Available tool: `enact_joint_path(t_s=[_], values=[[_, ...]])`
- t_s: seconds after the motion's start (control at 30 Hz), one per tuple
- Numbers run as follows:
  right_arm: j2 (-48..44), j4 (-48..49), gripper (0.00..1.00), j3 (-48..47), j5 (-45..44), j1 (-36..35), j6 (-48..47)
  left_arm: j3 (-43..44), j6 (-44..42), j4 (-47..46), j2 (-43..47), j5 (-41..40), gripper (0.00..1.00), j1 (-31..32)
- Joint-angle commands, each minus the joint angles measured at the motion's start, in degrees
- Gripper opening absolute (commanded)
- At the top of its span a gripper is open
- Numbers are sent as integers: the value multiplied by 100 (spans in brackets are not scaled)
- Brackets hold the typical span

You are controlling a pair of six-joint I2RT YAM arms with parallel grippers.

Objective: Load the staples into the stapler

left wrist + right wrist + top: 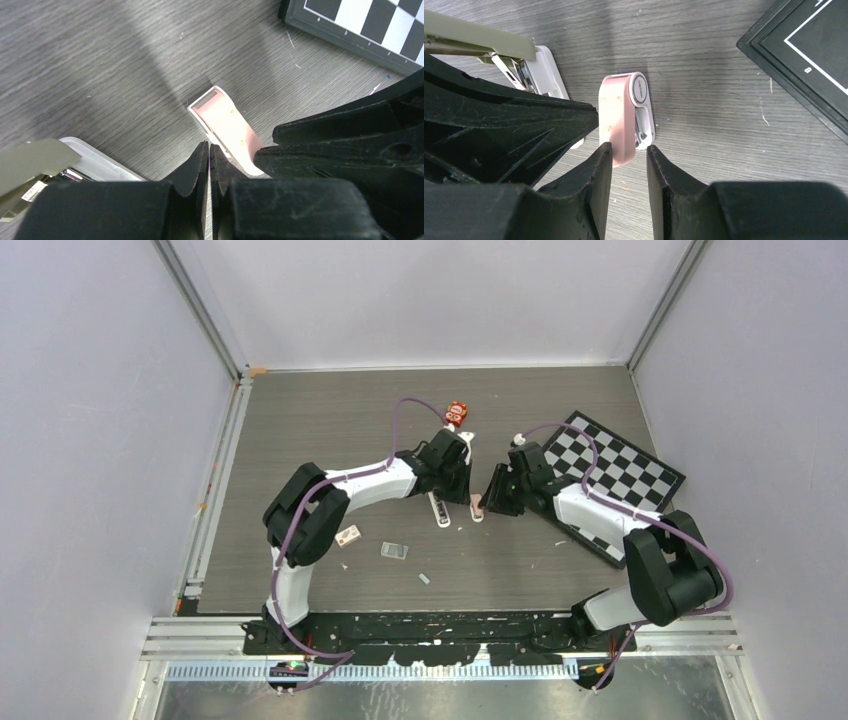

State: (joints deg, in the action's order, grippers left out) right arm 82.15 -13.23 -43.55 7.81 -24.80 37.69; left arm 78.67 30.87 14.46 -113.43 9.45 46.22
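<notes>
The olive-grey stapler (479,42) lies open on its white base (544,70), left of a pink-and-white piece (624,112). The stapler also shows in the top view (438,508) and the left wrist view (30,160). My left gripper (209,146) is shut with nothing visible between its tips, between the stapler and the pink piece (225,125). My right gripper (629,147) is open, its tips on either side of the pink piece's near end, not clamping it. A silvery-grey square block of staples (394,551) and a small strip (424,579) lie on the table nearer the arm bases.
A checkerboard (620,475) lies at the right, under the right arm. A small white-and-red box (348,536) sits left of the staples. A red packet (456,413) lies behind the left gripper. Both grippers (475,500) are very close together.
</notes>
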Motion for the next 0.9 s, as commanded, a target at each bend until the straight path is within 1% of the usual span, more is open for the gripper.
enact_joint_path(t_s=[0.0, 0.17, 0.37, 0.47, 0.67, 0.77, 0.87], values=[[82, 400, 35, 308, 90, -22, 120, -95, -1, -255, 154, 23, 6, 74], [191, 546, 30, 564, 54, -19, 137, -118, 17, -272, 30, 14, 6, 107], [397, 708, 29, 929, -88, -22, 203, -177, 20, -285, 64, -95, 7, 107], [545, 736, 26, 1071, -187, -24, 224, -225, 32, -285, 75, -140, 7, 107], [417, 795, 24, 1356, -247, -23, 422, -259, 96, -296, 133, -179, 7, 107], [191, 608, 25, 1162, -190, -21, 357, -114, 49, -142, 232, -172, 8, 107], [-187, 37, 30, 623, -269, -22, 142, 92, -36, 104, 432, -209, 10, 107]])
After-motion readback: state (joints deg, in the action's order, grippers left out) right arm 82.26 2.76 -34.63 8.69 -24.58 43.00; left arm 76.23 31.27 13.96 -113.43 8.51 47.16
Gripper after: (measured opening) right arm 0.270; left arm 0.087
